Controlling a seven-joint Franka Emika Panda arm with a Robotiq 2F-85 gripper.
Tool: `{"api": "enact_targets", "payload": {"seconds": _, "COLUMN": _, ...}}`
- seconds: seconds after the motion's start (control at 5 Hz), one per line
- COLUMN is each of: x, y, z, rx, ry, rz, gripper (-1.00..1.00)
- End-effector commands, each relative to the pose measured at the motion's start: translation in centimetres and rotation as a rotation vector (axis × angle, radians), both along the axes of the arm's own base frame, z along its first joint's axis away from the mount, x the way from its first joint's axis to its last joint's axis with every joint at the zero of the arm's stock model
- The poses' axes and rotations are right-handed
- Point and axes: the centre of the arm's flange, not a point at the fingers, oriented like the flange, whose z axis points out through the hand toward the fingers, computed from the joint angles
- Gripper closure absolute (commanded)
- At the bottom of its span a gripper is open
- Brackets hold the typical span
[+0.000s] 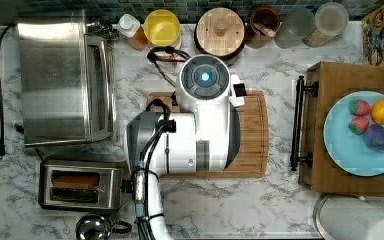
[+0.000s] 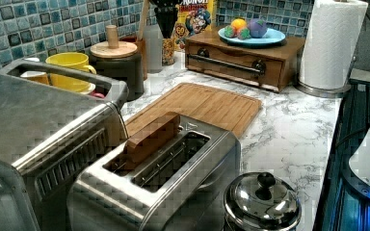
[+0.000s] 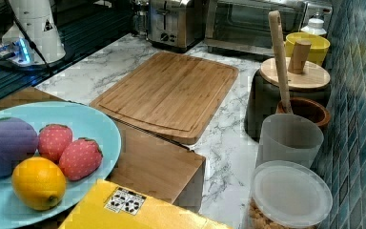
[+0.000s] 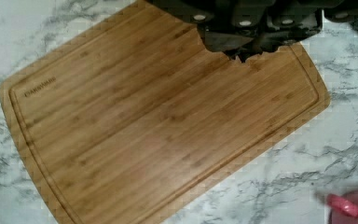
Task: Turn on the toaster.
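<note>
- The toaster (image 1: 80, 186) sits near the bench's front corner on the top view's lower left, just in front of the big toaster oven (image 1: 65, 77), with a small steel kettle (image 1: 94, 228) just beside it at the very edge.
- A brown slice (image 2: 150, 135) stands up out of one of its two slots, so I judge nothing is pressed down yet.
- The arm (image 1: 200, 125) hangs over the bamboo cutting board (image 1: 250, 135) in the middle of the bench, well apart from the toaster.
- In the wrist view the gripper (image 4: 249, 44) is a dark mass over the board; I cannot tell whether it is apart or together.
- So the step in hand looks like the very start: the reach has not begun.
- The next move, as I judge it, calls for swinging across to the toaster's dark-trimmed end, which faces the board, and pushing its lever down; the lever itself is too small to make out.
- Room is fair: bare marble lies between board and toaster.
- The tight spots are the oven's front just behind the toaster, the kettle at its side, and the arm's own cables (image 1: 145, 200) running close past that end.
- The jars along the tiled back edge and the fruit plate (image 1: 350, 150) on the top view's right are well clear.
</note>
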Motion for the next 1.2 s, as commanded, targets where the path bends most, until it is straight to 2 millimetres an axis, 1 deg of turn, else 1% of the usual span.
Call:
{"api": "enact_targets", "payload": {"seconds": 0.2, "x": -6.3, "y": 6.7, "z": -1.7, "rx": 0.109, "ry": -0.017, "rz": 0.245, "gripper": 1.00}}
{"api": "enact_targets", "payload": {"seconds": 0.6, "x": -10.3, "y": 9.4, "z": -3.5, "rx": 0.141, "ry": 0.022, "rz": 0.327, "gripper": 1.00}}
{"api": "enact_targets", "payload": {"seconds": 0.8, "x": -12.5, "y": 9.9, "z": -4.5, "rx": 0.159, "ry": 0.026, "rz": 0.359, "gripper": 1.00}}
{"api": "enact_targets", "payload": {"seconds": 1.0, "x": -14.3, "y": 10.0, "z": -5.5, "rx": 0.185, "ry": 0.038, "rz": 0.380, "gripper": 1.00}}
{"api": "enact_targets", "payload": {"seconds": 1.2, "x": -16.7, "y": 10.7, "z": -6.5, "rx": 0.191, "ry": 0.034, "rz": 0.442, "gripper": 1.00}}
